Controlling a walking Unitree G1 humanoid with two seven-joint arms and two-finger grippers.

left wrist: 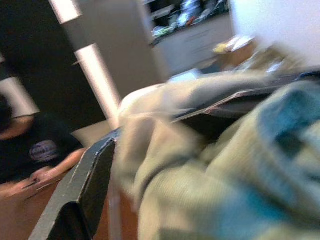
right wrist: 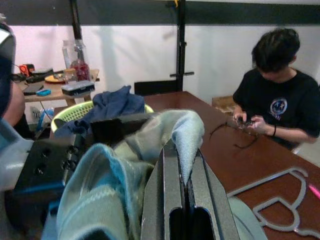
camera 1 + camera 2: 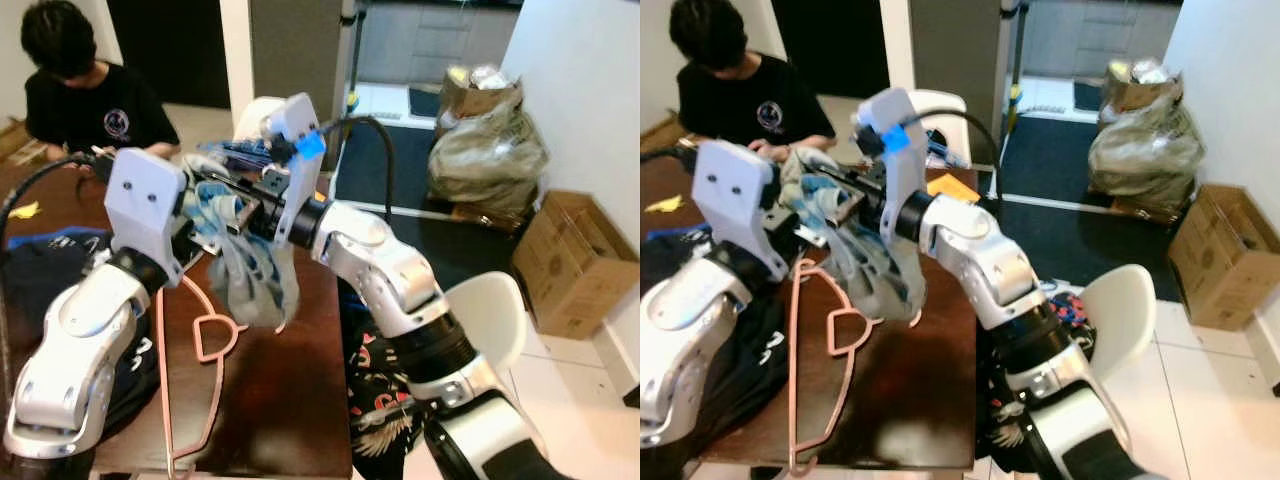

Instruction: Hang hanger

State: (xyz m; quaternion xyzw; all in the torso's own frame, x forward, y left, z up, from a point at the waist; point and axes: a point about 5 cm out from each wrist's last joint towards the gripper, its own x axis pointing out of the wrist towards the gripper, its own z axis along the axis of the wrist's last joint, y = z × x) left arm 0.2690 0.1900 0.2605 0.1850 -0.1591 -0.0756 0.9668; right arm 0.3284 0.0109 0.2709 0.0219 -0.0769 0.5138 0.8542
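**A:** Where is the hanger sitting while both arms are busy?

**B:** The pink hanger [image 3: 195,355] is lying flat on the brown table [image 3: 290,410], below the arms. The right gripper is holding a pale blue-and-cream garment [image 3: 252,272] up above it. The right gripper [image 2: 177,165] is pinching a fold of that cloth, its fingers pressed together. The left gripper [image 3: 200,215] is buried in the fabric – its fingers are open, not clamping.

**A:** What is worrying you from here?

**B:** The cloth is hanging bunched, so it may be dragging across the hanger's hook and shoving it toward the table edge. If the right grip is weak, the garment could be slipping out as the arms pull apart.

**A:** Anything hard to read?

**B:** The left wrist view is blurring badly – just cloth and one dark finger [image 1: 87,192]. The hanger's lower end is running out of frame, and a seated person [image 3: 85,95] is working at the far end of the table.
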